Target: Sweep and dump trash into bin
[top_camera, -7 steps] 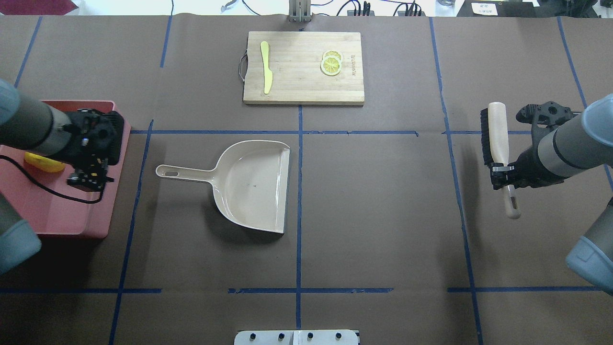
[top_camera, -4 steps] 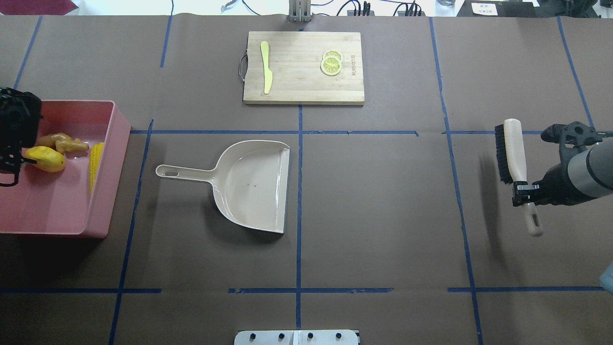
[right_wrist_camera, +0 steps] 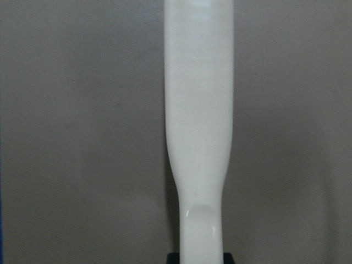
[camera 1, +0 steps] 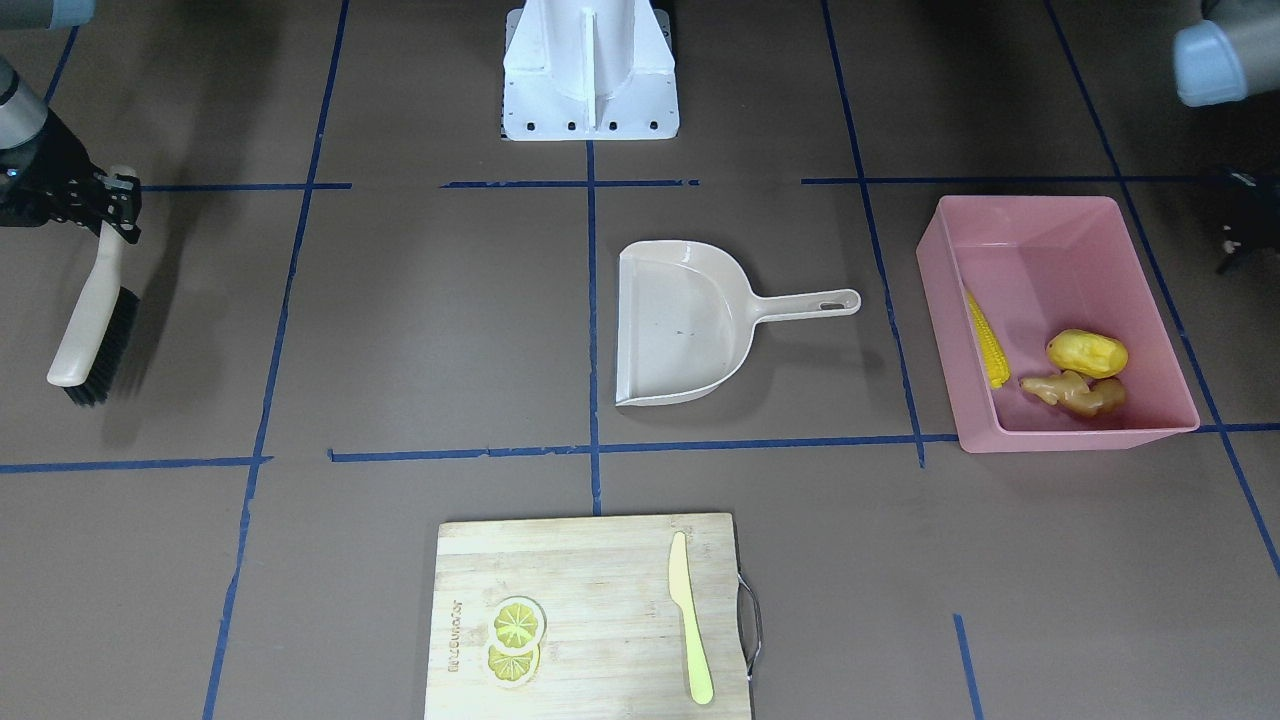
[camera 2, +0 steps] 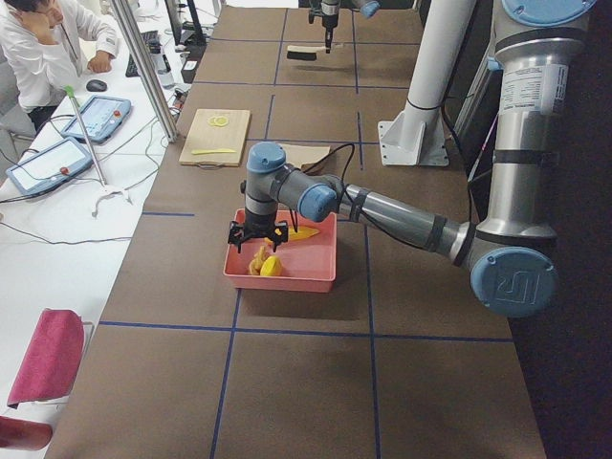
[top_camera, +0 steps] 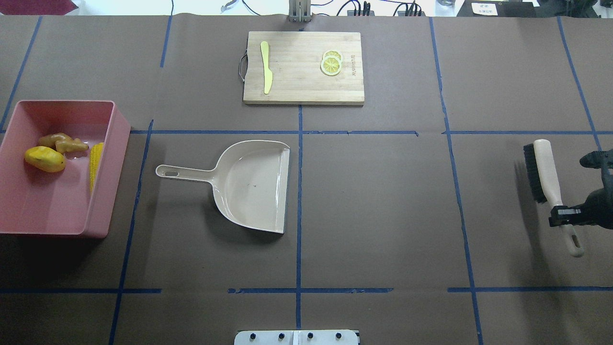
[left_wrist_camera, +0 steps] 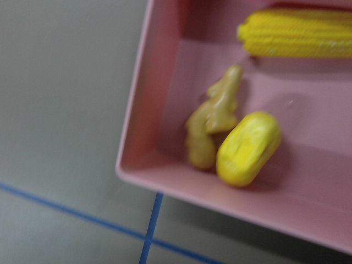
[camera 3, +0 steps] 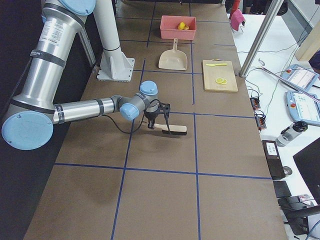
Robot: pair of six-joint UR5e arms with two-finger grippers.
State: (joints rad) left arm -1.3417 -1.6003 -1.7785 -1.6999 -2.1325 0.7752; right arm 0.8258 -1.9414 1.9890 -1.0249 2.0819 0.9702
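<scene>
since a second ago the right arm has drawn back toward the table's right edge, and the left arm has slipped out of the overhead view. right gripper (top_camera: pixel 561 216) is clamped on the handle of the brush (top_camera: pixel 546 177). left gripper (camera 2: pixel 256 232) hangs beside the bin (top_camera: pixel 107 191) (i cannot tell how wide it stands). inside the bin, the corn cob (top_camera: pixel 96 160) lies along the wall nearest the dustpan (top_camera: pixel 254 184), and the ginger root (top_camera: pixel 63 143) touches the potato piece (top_camera: pixel 44 159).

Three trash pieces (top_camera: pixel 44 159) (toy foods); one bin (top_camera: pixel 107 191); one dustpan (top_camera: pixel 254 187); one brush (top_camera: pixel 548 175)
</scene>
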